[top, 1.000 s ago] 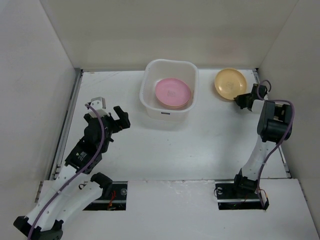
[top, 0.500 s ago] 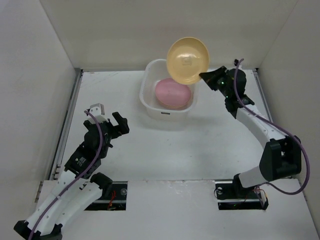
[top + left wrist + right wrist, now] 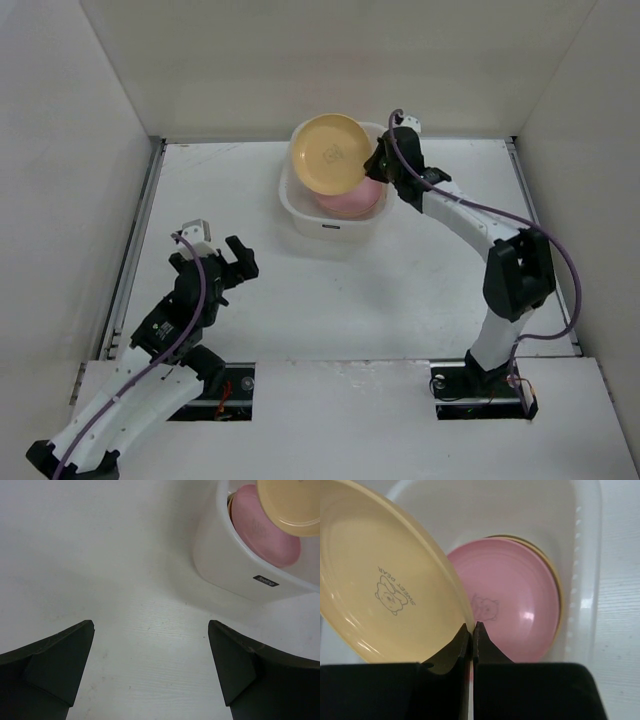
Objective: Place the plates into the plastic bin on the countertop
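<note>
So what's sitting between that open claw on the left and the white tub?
Nothing: only bare white countertop lies between the left gripper and the plastic bin. The left wrist view shows it best; the top view agrees.

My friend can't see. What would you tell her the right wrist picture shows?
The right hand pinches the rim of a yellow plate with a little bear on it, tilted over the white bin. A pink plate lies in the bin below.
</note>
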